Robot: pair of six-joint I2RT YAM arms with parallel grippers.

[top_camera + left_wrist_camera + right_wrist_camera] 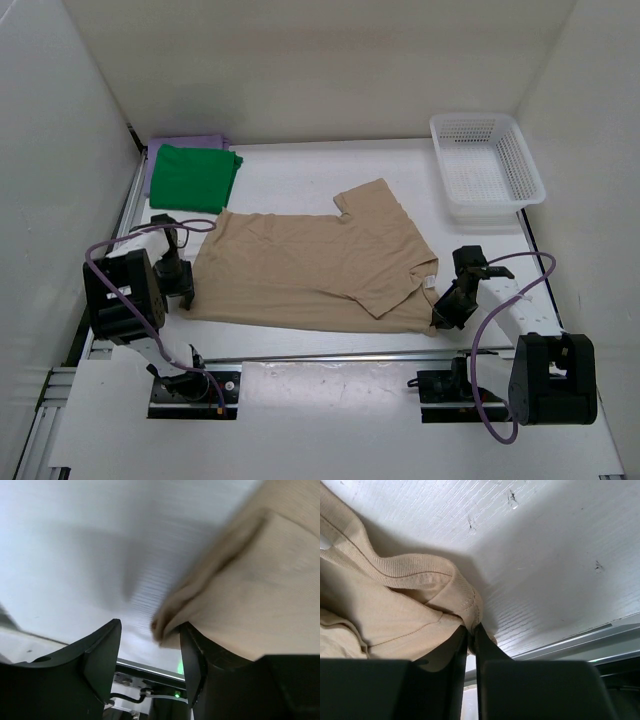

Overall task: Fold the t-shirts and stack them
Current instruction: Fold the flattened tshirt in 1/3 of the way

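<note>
We see the tan shirt (320,265) spread at frame centre. The right claw (471,630) pinches its lower-right corner. The left claw (150,630) stands spread at its lower-left edge. The green shirt (193,177) lies folded on the purple shirt (185,142), upper left.

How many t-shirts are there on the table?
3. The tan shirt lies spread out in the middle. The green shirt sits folded at the far left, on top of the purple shirt, which peeks out behind it. More could hide underneath.
</note>
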